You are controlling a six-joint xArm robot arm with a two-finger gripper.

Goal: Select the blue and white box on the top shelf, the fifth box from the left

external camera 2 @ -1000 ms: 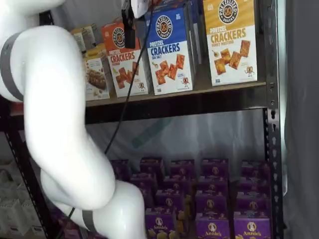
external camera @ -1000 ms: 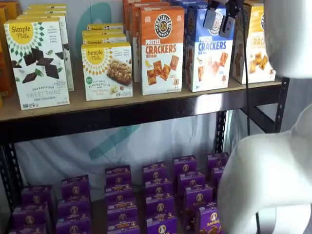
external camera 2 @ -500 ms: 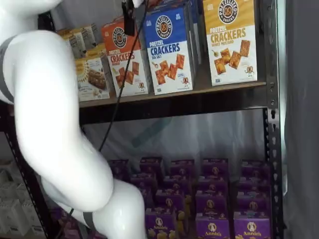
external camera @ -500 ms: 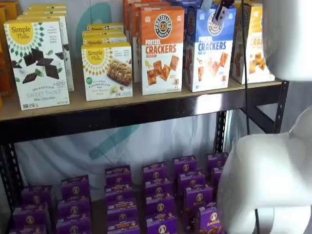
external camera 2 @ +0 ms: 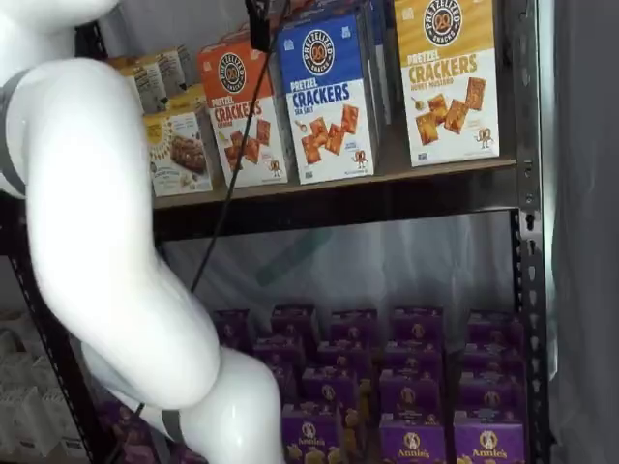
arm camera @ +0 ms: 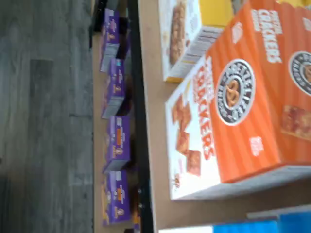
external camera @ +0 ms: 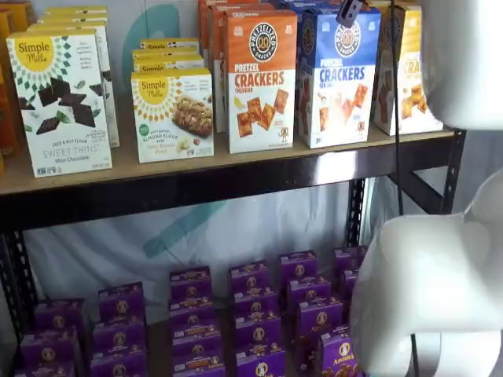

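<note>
blue and white box (external camera: 338, 77) upright, end effector (external camera: 349, 11) apparently above

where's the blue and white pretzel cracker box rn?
In both shelf views the blue and white box stands upright at the front of the top shelf, between the orange cracker box and the yellow-topped cracker box.
</note>
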